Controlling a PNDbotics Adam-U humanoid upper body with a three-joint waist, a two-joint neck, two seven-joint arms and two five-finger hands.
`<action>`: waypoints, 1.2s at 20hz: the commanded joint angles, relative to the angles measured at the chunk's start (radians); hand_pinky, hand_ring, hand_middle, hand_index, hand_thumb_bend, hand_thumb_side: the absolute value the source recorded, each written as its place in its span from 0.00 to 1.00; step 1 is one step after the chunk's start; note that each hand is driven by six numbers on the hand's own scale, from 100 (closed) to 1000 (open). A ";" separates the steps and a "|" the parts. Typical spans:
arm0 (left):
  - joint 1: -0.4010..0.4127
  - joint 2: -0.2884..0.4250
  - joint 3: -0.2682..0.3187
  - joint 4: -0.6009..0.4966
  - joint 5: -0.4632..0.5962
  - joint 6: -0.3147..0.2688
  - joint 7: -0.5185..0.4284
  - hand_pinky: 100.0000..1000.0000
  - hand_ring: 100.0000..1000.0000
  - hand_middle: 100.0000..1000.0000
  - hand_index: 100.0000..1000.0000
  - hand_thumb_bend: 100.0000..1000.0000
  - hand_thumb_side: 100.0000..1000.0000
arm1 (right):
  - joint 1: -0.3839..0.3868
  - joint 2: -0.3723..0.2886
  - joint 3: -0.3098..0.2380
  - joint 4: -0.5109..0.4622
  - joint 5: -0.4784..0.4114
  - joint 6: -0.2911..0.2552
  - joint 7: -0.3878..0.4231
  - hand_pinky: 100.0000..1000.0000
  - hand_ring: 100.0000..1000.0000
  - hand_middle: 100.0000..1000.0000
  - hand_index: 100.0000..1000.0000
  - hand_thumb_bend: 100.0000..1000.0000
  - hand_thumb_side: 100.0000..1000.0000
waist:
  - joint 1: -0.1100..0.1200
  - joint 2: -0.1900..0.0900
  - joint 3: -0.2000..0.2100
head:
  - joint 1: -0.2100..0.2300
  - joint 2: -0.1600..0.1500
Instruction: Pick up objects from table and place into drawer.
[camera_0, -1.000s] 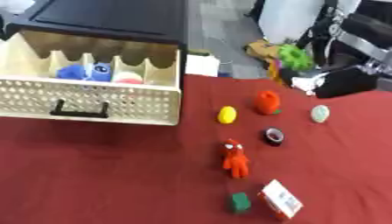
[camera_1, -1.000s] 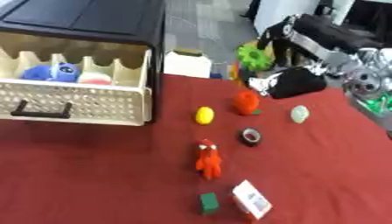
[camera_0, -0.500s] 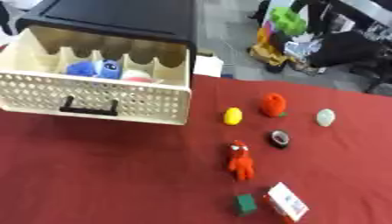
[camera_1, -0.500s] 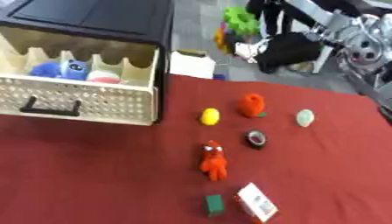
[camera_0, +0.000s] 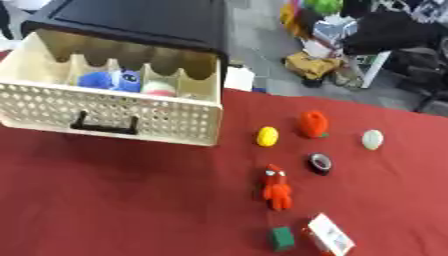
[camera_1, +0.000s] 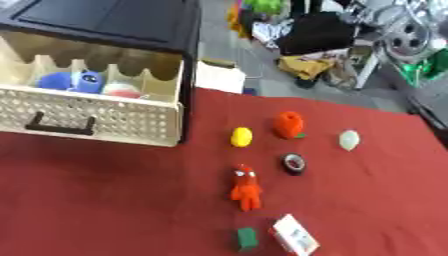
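Drawer (camera_0: 114, 117) open (toys inside); objects on red table (camera_0: 131, 200), right hand visible.

The red table (camera_0: 105, 200) bears a cream drawer (camera_0: 105, 112), toys and a small box (camera_0: 330, 241).

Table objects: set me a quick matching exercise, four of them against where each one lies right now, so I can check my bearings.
Things:
1. yellow egg-shaped object
2. red figure
3. green block
4. blue plush toy

Places:
A. inside the open drawer
B. nearest the front edge, left of the white and red box
C. just left of the orange object
D. middle of the red tablecloth, left of and nearer than the black ring

Pairs: 1-C, 2-D, 3-B, 4-A
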 joint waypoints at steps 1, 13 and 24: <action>-0.020 -0.001 -0.003 -0.012 0.004 -0.001 -0.008 0.35 0.26 0.31 0.75 0.00 1.00 | -0.035 -0.012 -0.013 -0.011 -0.010 0.014 -0.016 0.32 0.44 0.21 0.37 0.11 0.44 | 0.006 -0.018 0.011 | -0.019 -0.017; -0.035 -0.024 -0.011 -0.012 0.011 -0.002 -0.022 0.35 0.26 0.31 0.74 0.00 1.00 | -0.135 0.060 0.012 0.021 -0.029 0.043 -0.051 0.29 0.43 0.19 0.36 0.15 0.42 | 0.001 -0.005 0.074 | -0.082 -0.042; -0.052 -0.037 -0.019 -0.012 0.018 0.001 -0.036 0.35 0.26 0.31 0.74 0.00 1.00 | -0.185 0.123 0.043 0.070 0.000 0.036 -0.039 0.28 0.42 0.19 0.36 0.16 0.41 | -0.008 0.000 0.099 | -0.100 -0.052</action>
